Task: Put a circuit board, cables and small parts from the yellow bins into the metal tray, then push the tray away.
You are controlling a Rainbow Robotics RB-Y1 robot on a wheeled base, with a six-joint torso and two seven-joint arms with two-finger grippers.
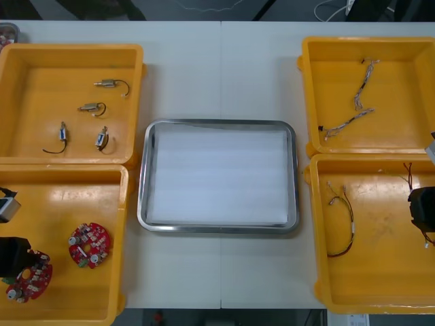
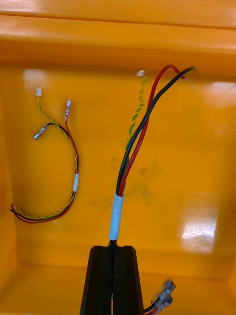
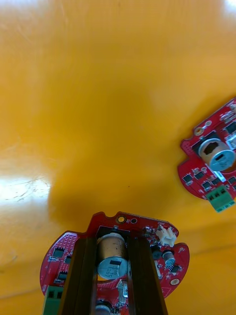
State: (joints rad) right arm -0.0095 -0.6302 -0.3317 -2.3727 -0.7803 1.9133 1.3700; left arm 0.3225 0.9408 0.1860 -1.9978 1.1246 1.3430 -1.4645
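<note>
At the left of the tabletop (image 1: 221,68), we are holding our left hand (image 1: 20,261) low in the near-left yellow bin (image 1: 68,204), towards its left side. Its fingers (image 3: 82,275) are standing apart by the width of a silver-topped cylinder on the gripped circuit board (image 3: 162,246) and are clamping that cylinder between them. We cannot tell whether the board is resting on the bin floor. A second circuit board (image 1: 89,244) is lying just to the right in the same bin, apart from the first.

In the far-left yellow bin (image 1: 41,88), four small metal parts (image 1: 92,107) are lying spread out.

The metal tray (image 1: 142,190), white inside, is sitting in the middle between the bins.

In the far-right yellow bin (image 1: 401,88), twisted blue and white cables (image 1: 359,100) are lying loose.

In the near-right yellow bin (image 1: 380,258), a loose cable (image 1: 352,227) is curving along the left part of the floor. Our right hand (image 1: 421,207) is working at the bin's right side, its fingers closed together on the white-sleeved end of the held cable (image 2: 116,216), whose red, black and twisted yellow strands are fanning out beyond the fingertips.
</note>
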